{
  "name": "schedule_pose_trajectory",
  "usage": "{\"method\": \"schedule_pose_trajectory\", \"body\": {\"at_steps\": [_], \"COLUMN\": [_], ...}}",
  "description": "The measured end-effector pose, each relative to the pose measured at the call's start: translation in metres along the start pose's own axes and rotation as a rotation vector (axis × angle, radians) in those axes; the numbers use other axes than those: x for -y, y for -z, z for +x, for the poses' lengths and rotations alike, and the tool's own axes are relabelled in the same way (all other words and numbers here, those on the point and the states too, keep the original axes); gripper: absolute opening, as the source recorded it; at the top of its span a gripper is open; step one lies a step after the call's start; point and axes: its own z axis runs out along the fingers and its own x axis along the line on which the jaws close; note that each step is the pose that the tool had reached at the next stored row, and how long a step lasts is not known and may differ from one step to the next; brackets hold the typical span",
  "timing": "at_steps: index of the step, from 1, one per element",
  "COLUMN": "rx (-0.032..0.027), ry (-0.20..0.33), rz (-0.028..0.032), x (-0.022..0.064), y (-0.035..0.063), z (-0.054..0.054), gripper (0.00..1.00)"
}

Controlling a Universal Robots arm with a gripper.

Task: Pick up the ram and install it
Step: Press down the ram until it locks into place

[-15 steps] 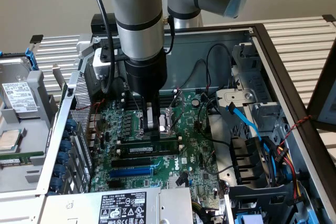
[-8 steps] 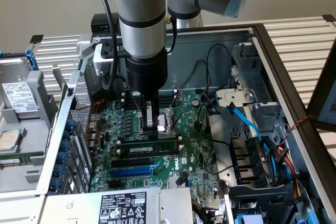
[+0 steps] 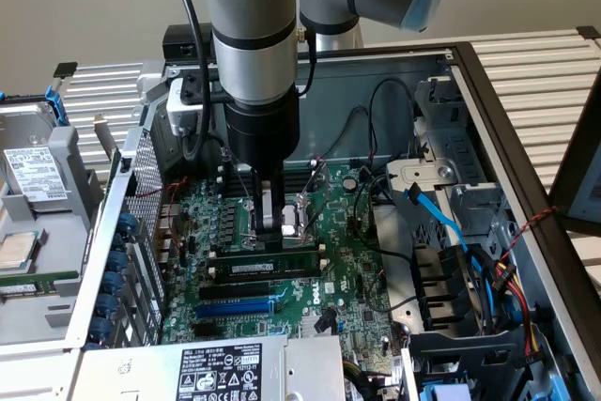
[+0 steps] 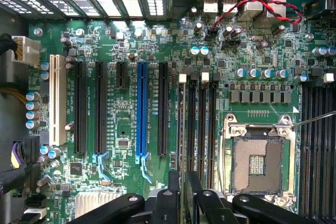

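Down in the middle of the exterior view, the pincer point(image 3: 270, 224) hangs from the grey arm point(image 3: 249, 35) straight over the green motherboard point(image 3: 347, 288), its two dark fingers point(image 3: 258, 199) pointing down beside the CPU socket point(image 3: 300, 213). The ram point(image 3: 268, 262) lies just below the fingertips as a long dark stick with a small white label, standing on edge in a memory slot and running across the centre of the frame. The fingertips reach to its top edge; whether they press on it or only hover I cannot tell. The fingers stand close together, with only a narrow gap between them, and nothing is carried clear of the board.

Below the ram in the same view run a black slot point(image 3: 249, 286) and the blue expansion slot point(image 3: 235, 307). Blue cables point(image 3: 441, 223) cross the drive bay at the right of the frame, and a hard drive point(image 3: 33, 176) sits outside the case at the left edge.

Through the wrist view, the pincer point(image 4: 184, 195) shows at the lower centre, its dark fingers point(image 4: 174, 182) nearly together over the thin edge of the ram point(image 4: 182, 124), which is seated in the slot nearest the black expansion slots. The blue expansion slot point(image 4: 142, 108) stands upright in the middle, and the open CPU socket point(image 4: 257, 161) fills the lower right.
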Motion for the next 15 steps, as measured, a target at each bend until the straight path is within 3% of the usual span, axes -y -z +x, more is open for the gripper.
{"method": "schedule_pose_trajectory", "body": {"at_steps": [4, 5, 9, 14, 15], "rx": [0.0000, 0.0001, 0.0000, 0.0001, 0.0000], "ry": [0.000, 0.000, 0.000, 0.000, 0.000], "rz": [0.0001, 0.0000, 0.0000, 0.0001, 0.0000], "x": [0.0000, 0.0000, 0.0000, 0.0000, 0.0000], "y": [0.0000, 0.0000, 0.0000, 0.0000, 0.0000], "z": [0.0000, 0.0000, 0.0000, 0.0000, 0.0000], "gripper": [0.23, 0.29, 0.29, 0.11, 0.11]}}
